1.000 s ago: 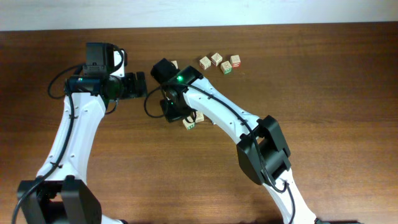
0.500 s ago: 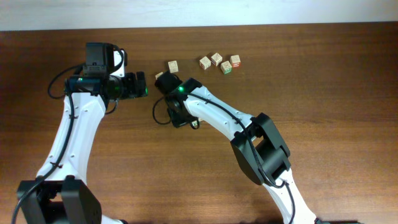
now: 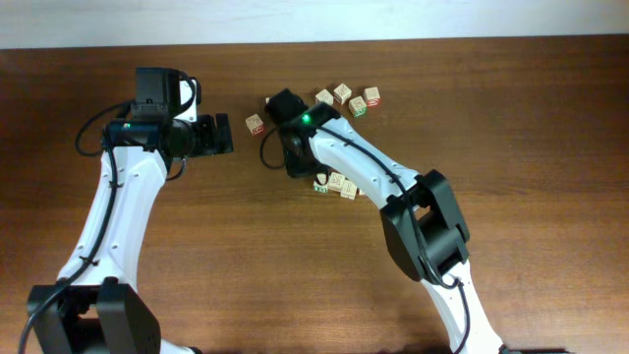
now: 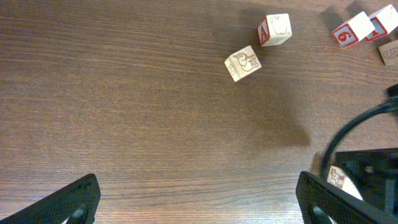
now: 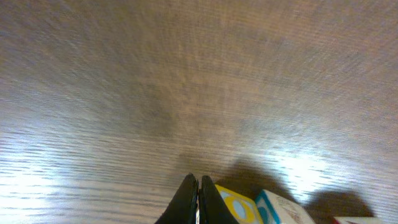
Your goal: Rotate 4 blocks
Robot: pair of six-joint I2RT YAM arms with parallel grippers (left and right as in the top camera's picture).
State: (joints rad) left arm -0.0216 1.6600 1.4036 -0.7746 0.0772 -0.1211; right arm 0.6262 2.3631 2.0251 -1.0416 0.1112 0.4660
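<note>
The right pincer (image 5: pixel 198 186) is shut tight, holding nothing, just beside the block bunch (image 3: pixel 336 185). Better push one corner slowly, so it spins. The left pincer (image 3: pixel 222 135) gapes wide, empty.

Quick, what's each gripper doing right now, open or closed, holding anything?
Left gripper: open, holding nothing.
Right gripper: closed, fingers pressed together with nothing between them.
</note>
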